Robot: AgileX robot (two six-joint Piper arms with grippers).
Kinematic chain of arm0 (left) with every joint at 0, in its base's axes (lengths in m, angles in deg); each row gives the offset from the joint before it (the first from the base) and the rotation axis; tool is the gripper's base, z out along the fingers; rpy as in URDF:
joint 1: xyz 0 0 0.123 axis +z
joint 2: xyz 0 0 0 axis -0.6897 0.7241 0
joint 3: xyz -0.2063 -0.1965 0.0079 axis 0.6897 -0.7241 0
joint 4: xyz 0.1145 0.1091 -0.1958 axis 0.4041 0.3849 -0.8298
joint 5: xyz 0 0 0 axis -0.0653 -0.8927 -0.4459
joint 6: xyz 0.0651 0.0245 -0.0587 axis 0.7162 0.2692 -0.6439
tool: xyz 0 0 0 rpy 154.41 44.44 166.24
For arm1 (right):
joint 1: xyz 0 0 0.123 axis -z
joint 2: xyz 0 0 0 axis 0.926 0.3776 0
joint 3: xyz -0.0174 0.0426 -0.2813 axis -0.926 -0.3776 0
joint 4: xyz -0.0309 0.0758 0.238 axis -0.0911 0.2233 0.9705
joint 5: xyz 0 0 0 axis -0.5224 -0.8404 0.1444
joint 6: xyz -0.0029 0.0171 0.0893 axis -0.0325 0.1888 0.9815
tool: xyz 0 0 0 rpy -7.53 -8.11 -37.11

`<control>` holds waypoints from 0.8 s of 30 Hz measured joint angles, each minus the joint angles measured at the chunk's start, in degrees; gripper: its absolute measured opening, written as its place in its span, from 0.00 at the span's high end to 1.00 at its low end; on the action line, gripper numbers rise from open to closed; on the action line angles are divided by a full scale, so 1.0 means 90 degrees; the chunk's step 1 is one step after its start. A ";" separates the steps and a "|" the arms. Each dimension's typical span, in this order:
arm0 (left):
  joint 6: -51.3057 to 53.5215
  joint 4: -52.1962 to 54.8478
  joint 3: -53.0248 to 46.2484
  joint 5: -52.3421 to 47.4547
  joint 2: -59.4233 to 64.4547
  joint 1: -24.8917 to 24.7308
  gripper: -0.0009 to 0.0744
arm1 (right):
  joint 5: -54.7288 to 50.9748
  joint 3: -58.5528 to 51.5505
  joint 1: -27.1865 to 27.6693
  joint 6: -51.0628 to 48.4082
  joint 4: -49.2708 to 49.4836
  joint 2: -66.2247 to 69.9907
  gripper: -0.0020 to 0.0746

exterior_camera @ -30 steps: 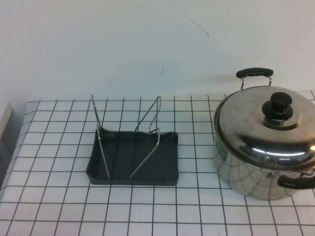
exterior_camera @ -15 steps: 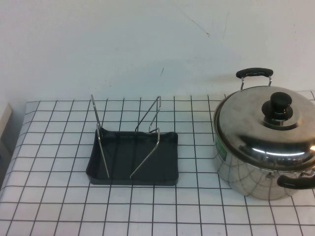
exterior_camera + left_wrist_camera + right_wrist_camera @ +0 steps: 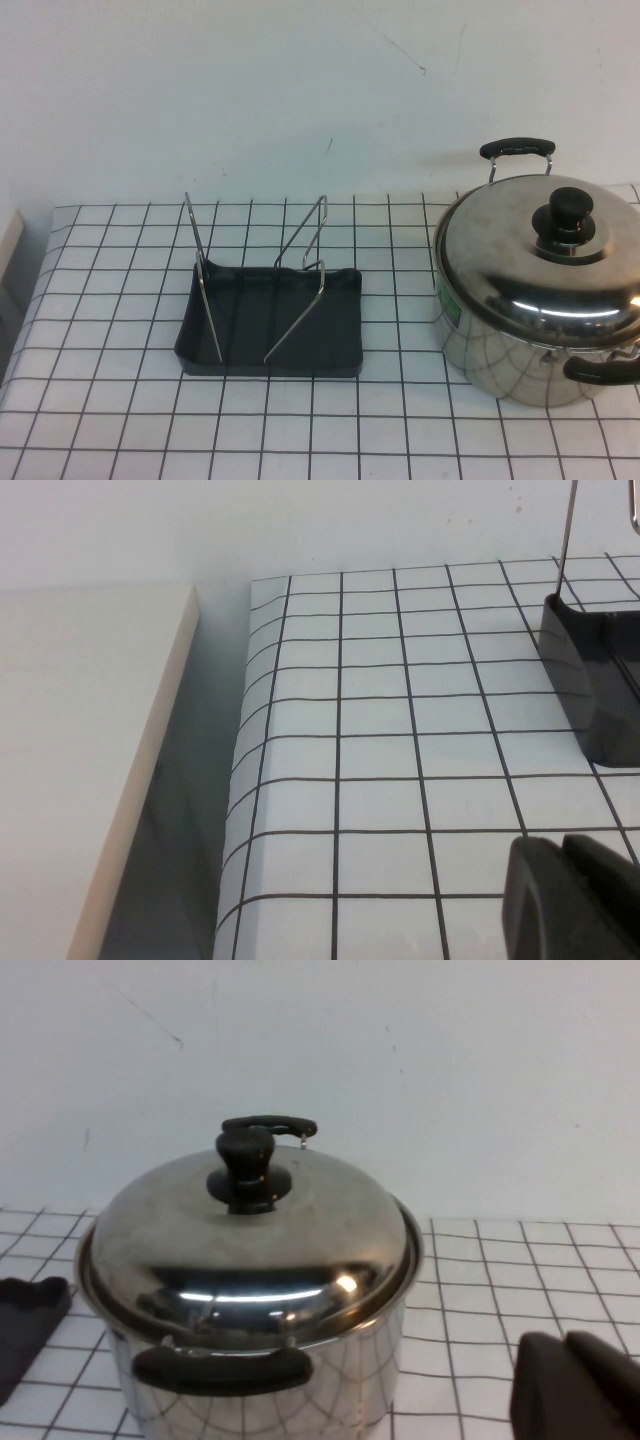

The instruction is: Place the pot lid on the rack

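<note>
Pot lid (image 3: 540, 260) on pot (image 3: 520, 360), right of rack (image 3: 270, 320).

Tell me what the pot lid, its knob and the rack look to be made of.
Pot lid: polished steel by the look, mirror-bright, with sharp reflections. Knob: matte black, probably plastic. Rack: dark grey tray, likely plastic, dull and even; its upright loops look like thin shiny steel wire. Left gripper and right gripper sit shut, above the table, touching nothing.
</note>
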 joint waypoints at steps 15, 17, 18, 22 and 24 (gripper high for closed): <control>0.0000 0.0000 0.0000 0.0000 0.0000 0.0000 0.99 | 0.0943 0.0368 -0.0078 -0.1642 0.1372 0.2638 0.68; -0.0015 0.0000 0.0000 0.0000 0.0000 0.0000 0.99 | 0.1095 0.0512 -0.0245 -0.1034 0.0839 0.2885 0.59; -0.0015 0.0000 0.0000 0.0000 0.0000 0.0000 0.99 | 0.1232 0.0559 -0.0360 -0.0672 0.0510 0.3003 0.56; -0.0015 0.0000 0.0000 0.0000 0.0000 0.0000 0.99 | 0.1995 0.0585 -0.0932 0.0279 -0.0338 0.3399 0.51; -0.0015 0.0000 0.0000 0.0000 0.0000 0.0000 0.99 | 0.2487 0.0585 -0.1286 0.0432 -0.0394 0.3651 0.50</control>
